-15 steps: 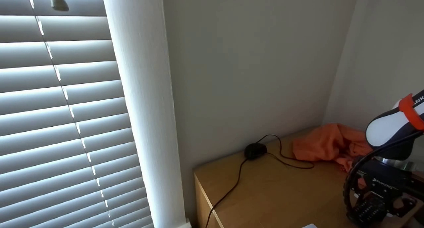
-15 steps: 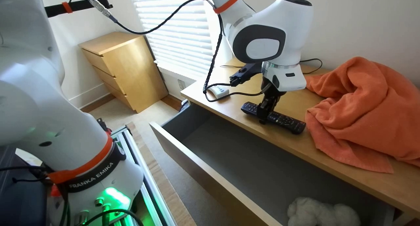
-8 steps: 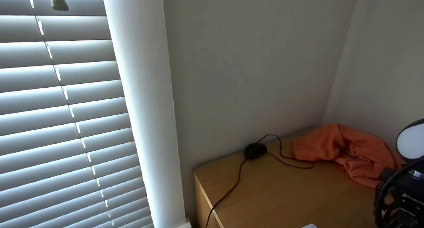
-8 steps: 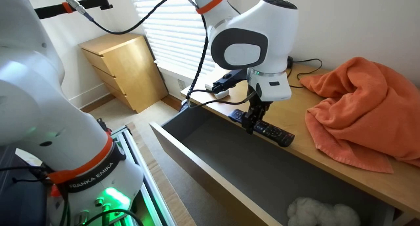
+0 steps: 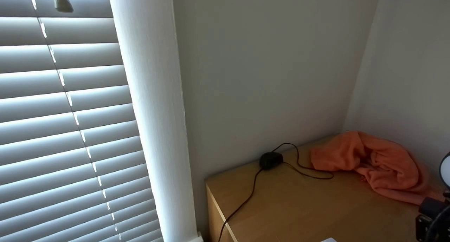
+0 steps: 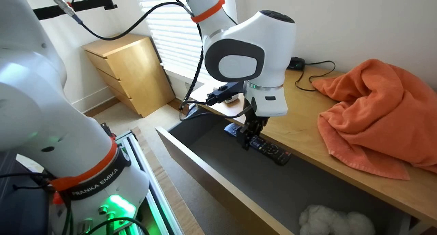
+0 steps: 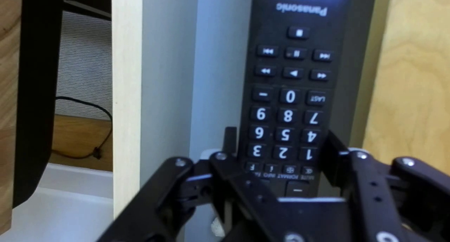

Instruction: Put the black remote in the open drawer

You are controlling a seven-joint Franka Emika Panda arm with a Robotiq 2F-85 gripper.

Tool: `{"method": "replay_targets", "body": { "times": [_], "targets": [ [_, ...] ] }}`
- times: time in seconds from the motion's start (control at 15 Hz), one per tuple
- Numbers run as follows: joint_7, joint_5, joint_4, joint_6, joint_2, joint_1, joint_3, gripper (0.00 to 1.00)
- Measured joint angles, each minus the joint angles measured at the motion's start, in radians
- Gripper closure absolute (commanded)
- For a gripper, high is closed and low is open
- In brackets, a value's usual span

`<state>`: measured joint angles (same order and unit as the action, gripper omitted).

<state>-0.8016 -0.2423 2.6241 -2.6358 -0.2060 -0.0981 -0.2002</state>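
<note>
The black remote (image 6: 271, 150) is held in my gripper (image 6: 246, 139), over the open drawer (image 6: 218, 180) beside the dresser top's front edge. In the wrist view, the remote (image 7: 290, 94) lies face up between the fingers of my gripper (image 7: 279, 143), its long side pointing away and its number keys upside down. The fingers are shut across its width. The drawer's front rim (image 7: 127, 94) shows to the left there, and its grey floor lies below the remote. In an exterior view, only a dark part of the arm shows at the right edge; the remote is out of view there.
The dresser top (image 6: 304, 126) borders the drawer. An orange cloth (image 6: 379, 119) lies on it, along with a black plug with a cable (image 6: 296, 63) and a white device (image 6: 232, 98), partly hidden. A white fluffy thing (image 6: 336, 222) sits in the drawer's near end.
My gripper has carried the remote from above the dresser top, past its front edge, to over the drawer, and lower in an exterior view. The grip has stayed shut.
</note>
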Motion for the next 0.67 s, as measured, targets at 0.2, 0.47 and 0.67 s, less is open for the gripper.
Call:
{"method": "replay_targets", "body": {
  "times": [0.2, 0.47, 0.67],
  "targets": [
    [0.005, 0.0, -0.003, 0.0, -0.009, 0.0, 0.001, 0.44],
    [0.005, 0.0, -0.005, 0.0, -0.009, 0.0, 0.002, 0.69],
    [0.005, -0.003, -0.005, 0.0, -0.014, 0.0, 0.004, 0.69]
  ]
}}
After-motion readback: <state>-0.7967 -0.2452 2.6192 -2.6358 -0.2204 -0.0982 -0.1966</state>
